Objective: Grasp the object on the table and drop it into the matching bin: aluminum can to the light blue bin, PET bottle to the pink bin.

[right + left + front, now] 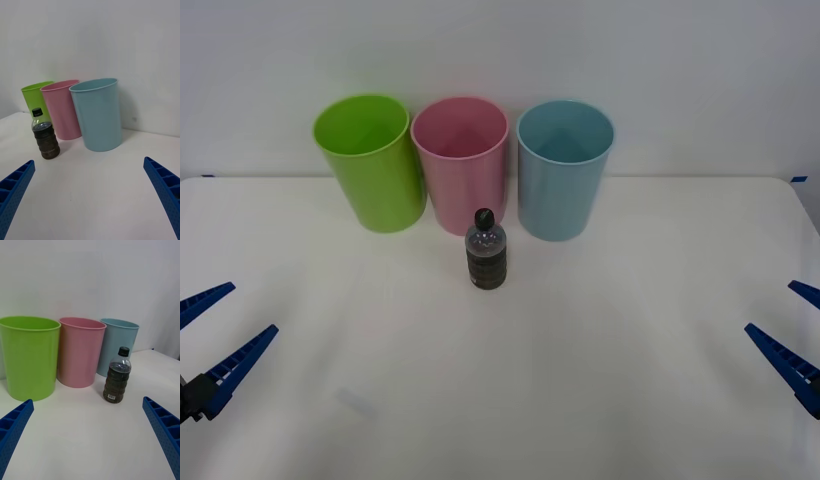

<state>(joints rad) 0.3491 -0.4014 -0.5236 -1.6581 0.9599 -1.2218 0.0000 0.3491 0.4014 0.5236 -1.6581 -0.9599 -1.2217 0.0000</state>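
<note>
A small clear PET bottle (486,252) (45,135) (117,377) with a black cap and dark ribbed lower body stands upright on the white table (580,400), just in front of the pink bin (461,163) (63,108) (80,351). The light blue bin (564,168) (98,113) (117,344) stands to the pink bin's right. My left gripper (210,338) (88,435) is open and raised at the table's left edge. At the right edge my right gripper (798,335) (90,195) is open too. Both are far from the bottle and hold nothing.
A lime green bin (369,160) (34,100) (28,356) stands left of the pink one, the three in a row near the table's far edge by a white wall. Bare tabletop lies between the grippers and the bottle.
</note>
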